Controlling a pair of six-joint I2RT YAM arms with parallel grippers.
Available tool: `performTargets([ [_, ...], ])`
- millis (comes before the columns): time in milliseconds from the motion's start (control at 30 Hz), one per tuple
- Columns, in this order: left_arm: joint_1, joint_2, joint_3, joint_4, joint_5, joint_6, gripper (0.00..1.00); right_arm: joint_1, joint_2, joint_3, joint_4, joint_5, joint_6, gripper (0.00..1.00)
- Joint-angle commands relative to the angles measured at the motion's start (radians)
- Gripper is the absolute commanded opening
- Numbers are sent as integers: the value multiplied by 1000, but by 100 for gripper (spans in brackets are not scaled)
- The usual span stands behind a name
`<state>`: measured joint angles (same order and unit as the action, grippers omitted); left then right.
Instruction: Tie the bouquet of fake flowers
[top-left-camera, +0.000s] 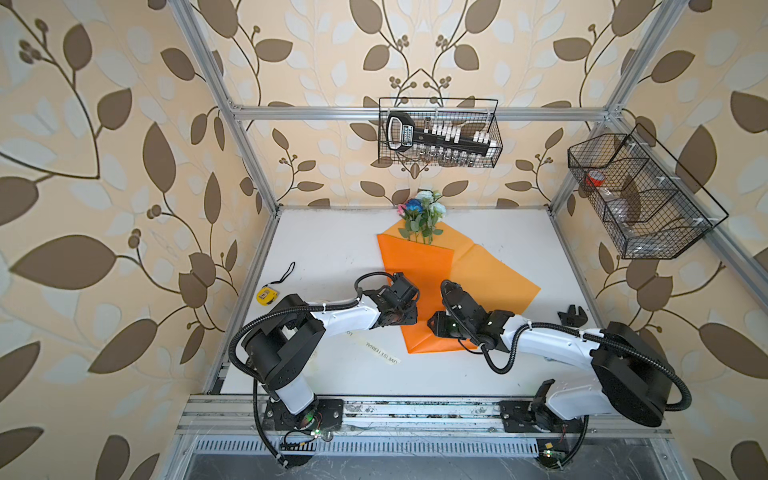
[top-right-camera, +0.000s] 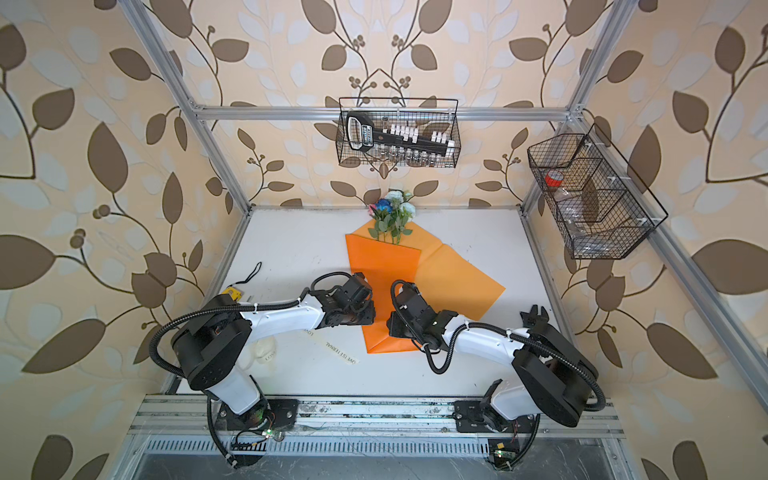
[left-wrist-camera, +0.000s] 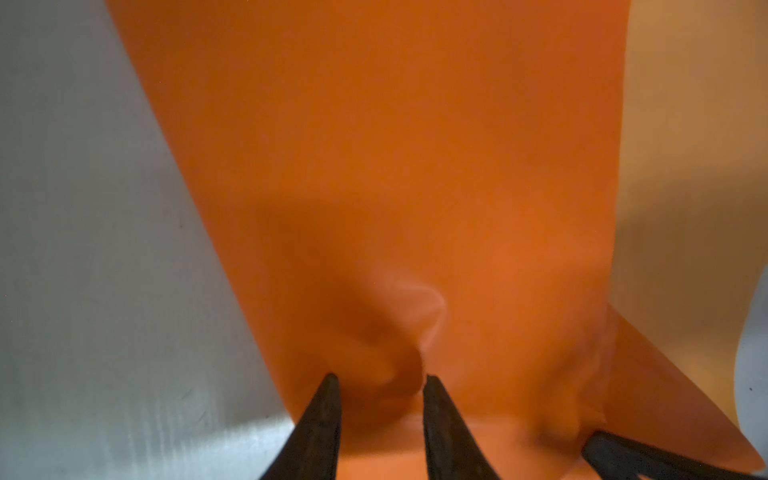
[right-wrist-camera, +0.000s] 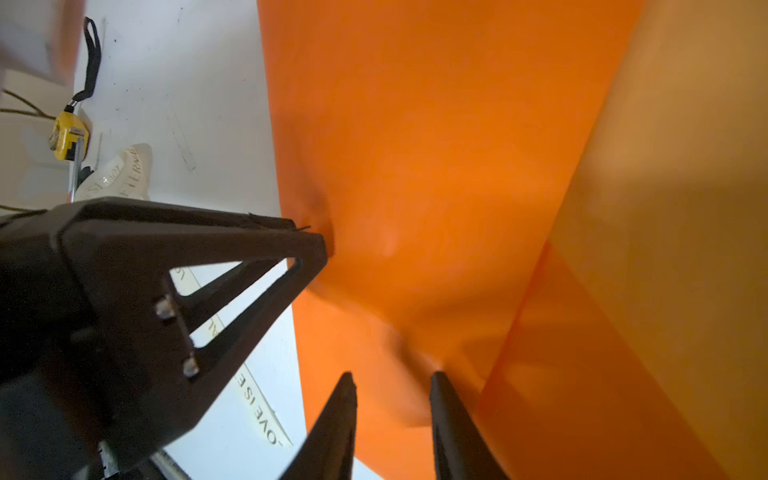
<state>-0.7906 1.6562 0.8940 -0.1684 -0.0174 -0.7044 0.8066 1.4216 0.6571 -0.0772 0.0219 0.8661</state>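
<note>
The bouquet of fake flowers lies mid-table in both top views: pink, blue and pale blooms (top-left-camera: 422, 210) (top-right-camera: 392, 208) at the far end, stems hidden under folded orange wrapping paper (top-left-camera: 415, 266) (top-right-camera: 382, 262). Both grippers point down onto the paper's near part. The left gripper (left-wrist-camera: 380, 377) (top-left-camera: 405, 309) has its jaws a little apart with a hump of orange paper pinched between them. Beside it, the right gripper (right-wrist-camera: 392, 374) (top-left-camera: 440, 328) is closing on a raised paper fold. In the right wrist view the paper puckers at the left gripper's fingertip (right-wrist-camera: 316, 245).
A cream lettered ribbon (top-left-camera: 382, 353) (right-wrist-camera: 257, 399) lies on the white table near the paper's near-left edge, with a coiled part (top-right-camera: 264, 351) under the left arm. A yellow tape measure (top-left-camera: 266, 294) sits at left, a black tool (top-left-camera: 572, 316) at right. Wire baskets (top-left-camera: 438, 133) (top-left-camera: 640, 195) hang on the walls.
</note>
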Motion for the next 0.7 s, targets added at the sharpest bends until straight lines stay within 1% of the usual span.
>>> performTargets([
  [0,4,10,5,34,28,18,34,-1,6,-11,6,20,20,31],
  [100,4,28,6,44,40,22,34,-2,-2,-21,2,37,19,31],
  [233,4,39,7,47,49,23,33,-1,28,-15,0,45,-3,29],
  [333,4,22,1,63,62,33,37,-1,60,-10,-18,69,-15,27],
  [500,4,-63,-26,77,105,57,44,-1,81,-9,-52,101,-22,24],
  [667,4,-198,-70,13,138,65,43,0,59,-11,-61,109,-24,25],
])
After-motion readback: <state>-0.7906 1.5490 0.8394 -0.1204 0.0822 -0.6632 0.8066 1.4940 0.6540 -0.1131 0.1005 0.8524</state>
